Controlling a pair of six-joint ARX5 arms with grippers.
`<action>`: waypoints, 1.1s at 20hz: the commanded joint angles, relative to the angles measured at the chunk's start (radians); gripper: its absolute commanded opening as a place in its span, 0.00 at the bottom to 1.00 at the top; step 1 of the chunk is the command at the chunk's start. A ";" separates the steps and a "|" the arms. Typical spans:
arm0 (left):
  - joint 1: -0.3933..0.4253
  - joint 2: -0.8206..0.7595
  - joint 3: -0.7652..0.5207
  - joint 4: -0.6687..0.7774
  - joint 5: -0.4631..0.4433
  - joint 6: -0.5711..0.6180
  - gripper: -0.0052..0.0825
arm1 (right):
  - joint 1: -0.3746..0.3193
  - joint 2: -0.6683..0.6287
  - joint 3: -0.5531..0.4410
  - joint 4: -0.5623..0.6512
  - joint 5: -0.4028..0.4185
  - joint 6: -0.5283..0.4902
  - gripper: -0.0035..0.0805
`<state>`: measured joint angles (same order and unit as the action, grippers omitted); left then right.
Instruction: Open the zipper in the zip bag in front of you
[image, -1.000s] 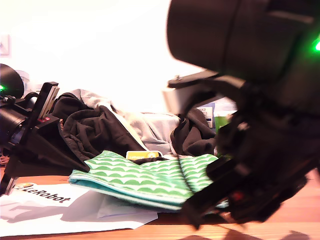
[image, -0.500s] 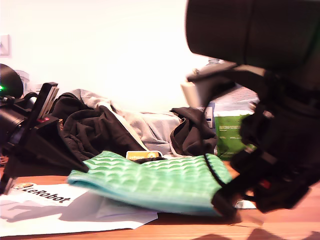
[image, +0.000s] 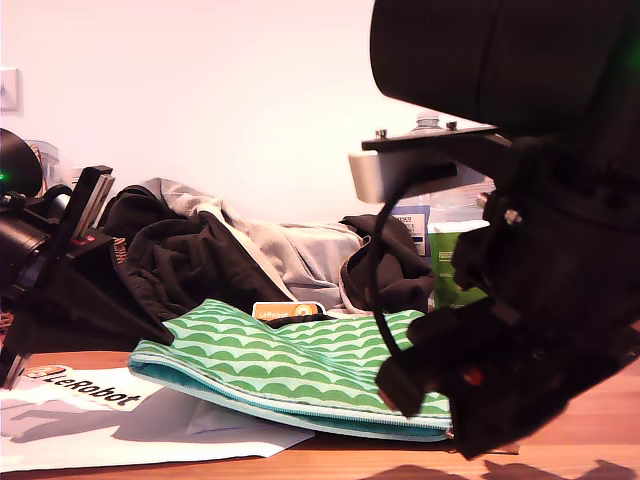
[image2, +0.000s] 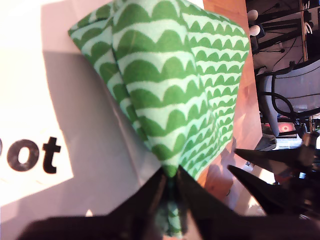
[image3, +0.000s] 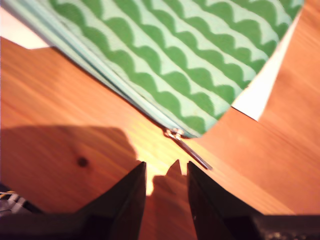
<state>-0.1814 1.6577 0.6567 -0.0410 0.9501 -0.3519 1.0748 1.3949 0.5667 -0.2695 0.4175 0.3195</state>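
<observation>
While flat green fabric zip bag (image: 300, 365) with scalloped wave pattern lies on wooden table (image3: 55, 115) beside white LeRobot sheet (image: 90, 410), we judge step: let go of and back away from slim silver metal pull tab (image3: 192, 151) of teal zipper (image3: 100, 70), which juts off bag corner. Advise backing off, keeping jaws clear of tab. My second gripper (image3: 165, 182) slightly parted, empty, just short of tab. My first gripper (image2: 170, 195) clamped on opposite bag corner (anchoring it, we think).

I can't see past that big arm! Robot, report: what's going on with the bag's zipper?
First end effector shut on zip bag corner. Second end effector open, just short of pull tab. Zipper looks open. Nothing in the way.
</observation>
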 joint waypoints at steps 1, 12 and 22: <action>0.003 0.005 0.002 0.022 -0.015 0.024 0.35 | 0.003 -0.060 0.014 0.019 0.000 -0.013 0.31; 0.002 -0.172 0.002 0.002 -0.318 0.083 0.43 | -0.065 -0.203 0.014 0.033 -0.068 -0.109 0.31; -0.011 -0.518 0.002 -0.050 -0.520 0.312 0.04 | -0.352 -0.203 0.011 0.323 -0.346 -0.205 0.03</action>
<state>-0.1894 1.1500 0.6590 -0.0998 0.4362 -0.0490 0.7578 1.1976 0.5686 0.0292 0.1009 0.1242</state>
